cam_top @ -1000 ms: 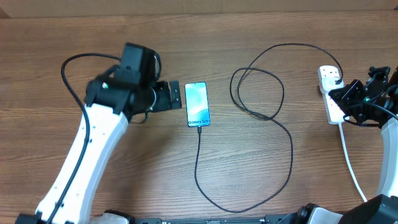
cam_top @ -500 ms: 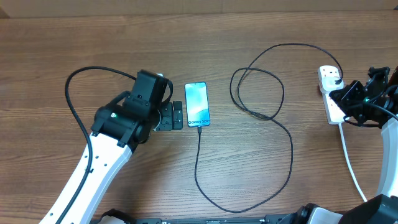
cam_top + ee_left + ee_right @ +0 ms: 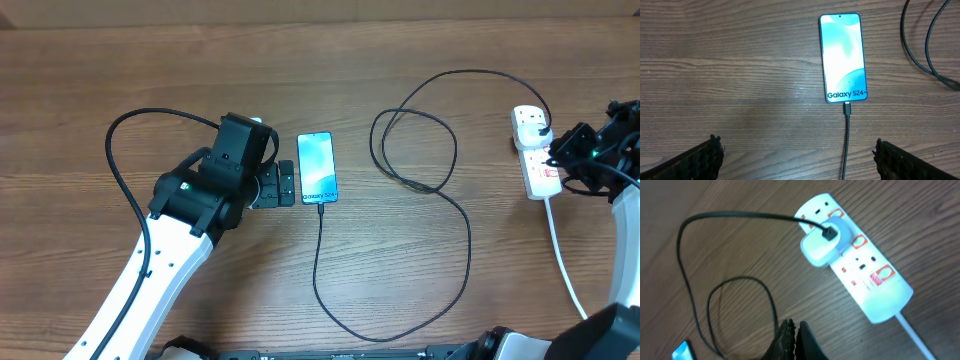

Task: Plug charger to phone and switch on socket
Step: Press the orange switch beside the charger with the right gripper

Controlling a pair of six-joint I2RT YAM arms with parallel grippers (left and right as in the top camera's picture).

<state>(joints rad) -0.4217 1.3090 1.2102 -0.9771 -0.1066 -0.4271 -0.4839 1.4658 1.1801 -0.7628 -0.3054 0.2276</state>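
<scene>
The phone (image 3: 317, 168) lies flat mid-table with its light-blue screen lit; it also shows in the left wrist view (image 3: 842, 57). The charger cable (image 3: 466, 255) has its connector (image 3: 847, 107) seated in the phone's lower end. It loops right and up to a white adapter (image 3: 819, 246) plugged into the socket (image 3: 532, 150), a white strip with red-marked switches (image 3: 862, 267). My left gripper (image 3: 275, 186) is open and empty just left of the phone (image 3: 802, 160). My right gripper (image 3: 565, 150) is shut and empty, hovering just right of the socket (image 3: 792, 340).
The socket's thick white cord (image 3: 565, 265) runs from the strip towards the front right edge. The black cable forms a double loop (image 3: 415, 140) between phone and socket. Bare wooden table (image 3: 200, 60) lies all around.
My left gripper drew back from the phone's left edge towards me, then held still. My right gripper moved right, off the socket, uncovering the strip.
</scene>
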